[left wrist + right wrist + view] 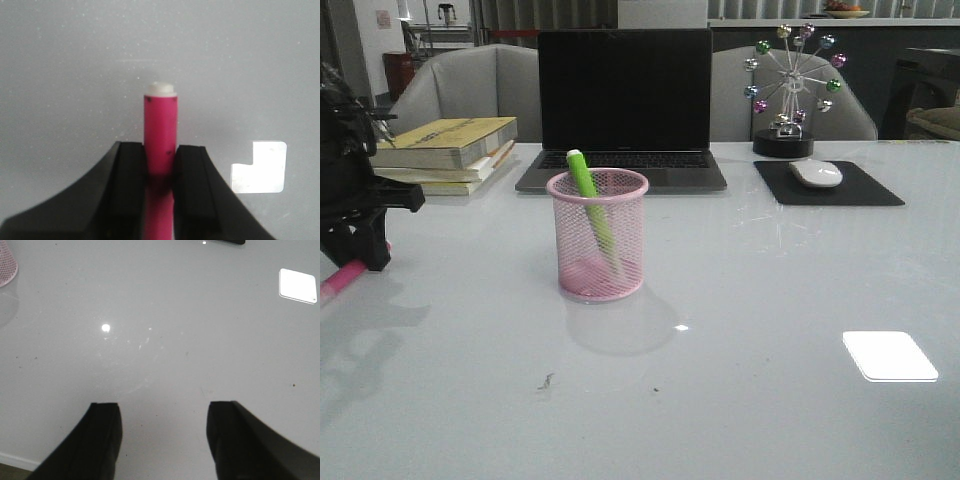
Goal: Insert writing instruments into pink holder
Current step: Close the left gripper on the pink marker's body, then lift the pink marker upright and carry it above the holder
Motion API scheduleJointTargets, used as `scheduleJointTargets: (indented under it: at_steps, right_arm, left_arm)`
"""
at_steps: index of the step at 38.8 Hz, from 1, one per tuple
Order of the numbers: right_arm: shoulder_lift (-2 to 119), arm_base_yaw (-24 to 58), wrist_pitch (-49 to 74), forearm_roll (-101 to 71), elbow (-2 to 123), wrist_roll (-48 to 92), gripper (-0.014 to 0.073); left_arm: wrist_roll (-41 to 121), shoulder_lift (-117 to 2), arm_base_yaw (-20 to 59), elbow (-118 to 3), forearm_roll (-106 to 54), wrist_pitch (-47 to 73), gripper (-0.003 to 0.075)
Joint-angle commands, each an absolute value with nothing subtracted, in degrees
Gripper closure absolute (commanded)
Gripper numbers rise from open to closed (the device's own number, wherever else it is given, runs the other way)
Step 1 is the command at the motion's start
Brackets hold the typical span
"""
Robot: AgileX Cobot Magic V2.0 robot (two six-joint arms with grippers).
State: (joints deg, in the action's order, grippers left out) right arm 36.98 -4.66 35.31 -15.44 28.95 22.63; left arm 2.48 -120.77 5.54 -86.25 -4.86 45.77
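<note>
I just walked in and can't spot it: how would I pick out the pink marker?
Start at the black laptop, then the pink mesh cup before it, holding a green marker. Look far left, at the table's edge: the pink marker lies low there, pinched in the left tool, the only marker outside the cup.

This looks like an office, set up as a desk workplace. On the glossy white table (770, 330) an open laptop (623, 105) stands at the far edge, its screen dark. At the far left corner lies a stack of books (448, 152). Toward the far right corner a white mouse (816, 173) rests on a black mouse pad (828, 185), with a ferris-wheel desk ornament (790, 85) just behind it. Two grey chairs (460, 85) stand beyond the table's far edge.
</note>
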Motion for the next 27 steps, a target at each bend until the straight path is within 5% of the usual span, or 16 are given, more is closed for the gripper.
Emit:
scheduleJointTargets:
  at_steps: [1,27]
  right_arm:
    - [36.78,-5.00,32.77,-15.55,30.51,22.53,0.0107]
    - [36.78,-5.00,33.43,-15.55,30.51,22.53,0.0107]
  left_arm:
    - [2.16,-119.15,5.91,-87.46,-7.80,47.45,0.0619]
    - [4.16,-101.71,15.54,-94.82,-9.81,25.10,0.0621]
